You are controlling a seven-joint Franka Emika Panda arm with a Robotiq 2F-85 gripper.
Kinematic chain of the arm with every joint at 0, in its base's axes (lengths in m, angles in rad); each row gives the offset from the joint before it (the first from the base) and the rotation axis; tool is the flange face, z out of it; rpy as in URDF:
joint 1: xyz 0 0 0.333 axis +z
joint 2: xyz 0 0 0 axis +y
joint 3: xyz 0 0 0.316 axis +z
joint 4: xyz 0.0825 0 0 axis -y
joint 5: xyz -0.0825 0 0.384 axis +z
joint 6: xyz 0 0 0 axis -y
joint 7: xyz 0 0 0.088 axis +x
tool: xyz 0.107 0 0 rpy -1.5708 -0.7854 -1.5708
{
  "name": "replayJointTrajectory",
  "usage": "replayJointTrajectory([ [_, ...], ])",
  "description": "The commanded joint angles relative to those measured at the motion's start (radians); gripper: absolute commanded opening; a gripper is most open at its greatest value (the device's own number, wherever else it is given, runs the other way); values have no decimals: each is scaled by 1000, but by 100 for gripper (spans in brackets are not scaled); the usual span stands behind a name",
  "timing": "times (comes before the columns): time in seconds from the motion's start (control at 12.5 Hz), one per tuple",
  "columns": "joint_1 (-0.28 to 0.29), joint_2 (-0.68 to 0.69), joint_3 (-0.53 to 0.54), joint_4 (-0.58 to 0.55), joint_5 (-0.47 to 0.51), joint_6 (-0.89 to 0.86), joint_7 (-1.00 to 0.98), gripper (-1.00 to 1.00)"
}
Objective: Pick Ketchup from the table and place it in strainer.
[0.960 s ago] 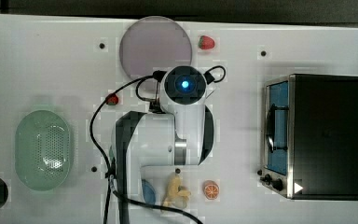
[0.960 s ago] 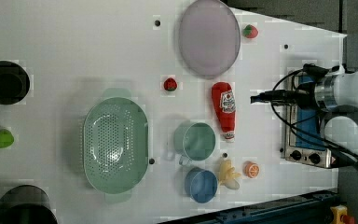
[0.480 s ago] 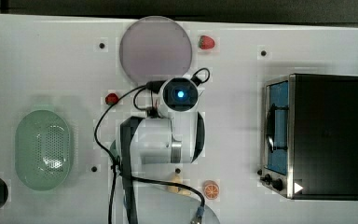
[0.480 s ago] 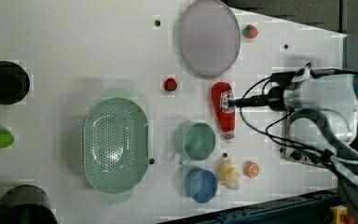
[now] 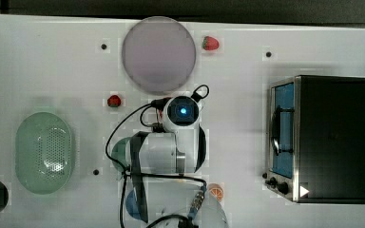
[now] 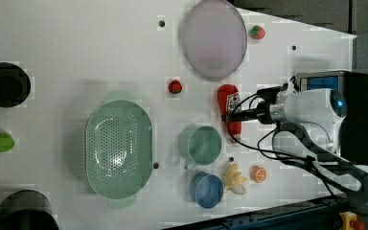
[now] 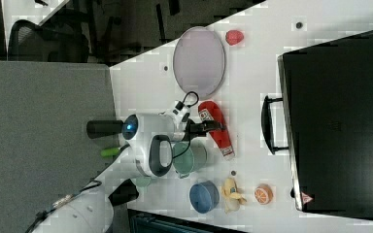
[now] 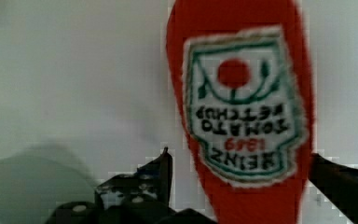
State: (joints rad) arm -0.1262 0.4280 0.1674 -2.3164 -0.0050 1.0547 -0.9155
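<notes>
My arm covers the ketchup in the top view; the left view shows the ketchup (image 6: 229, 113) lying flat on the table (image 6: 76, 48), between the plate (image 6: 213, 38) and the green cup (image 6: 201, 144). In the wrist view my fingers (image 8: 161, 170) stand wide apart either side of the bottle, not gripping it. My gripper (image 6: 234, 113) sits over it. The strainer (image 6: 119, 148) lies well apart, empty. Count: one ketchup, one strainer, two cups, one plate, one oven (image 5: 332, 137).
</notes>
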Motion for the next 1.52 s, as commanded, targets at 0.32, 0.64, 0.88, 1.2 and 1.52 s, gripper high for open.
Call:
replayJointTrajectory([
  [0.32, 6, 4, -6, -3, -5, 78, -40, 100],
  [0.64, 9, 10, -5, -1, -6, 88, -36, 69],
  [0.88, 13, -10, -4, 7, -6, 85, -36, 23],
  [1.2, 18, -135, 2, 14, -5, -27, 10, 23],
  [1.52, 23, -339, 44, 57, -4, -267, 43, 23],
])
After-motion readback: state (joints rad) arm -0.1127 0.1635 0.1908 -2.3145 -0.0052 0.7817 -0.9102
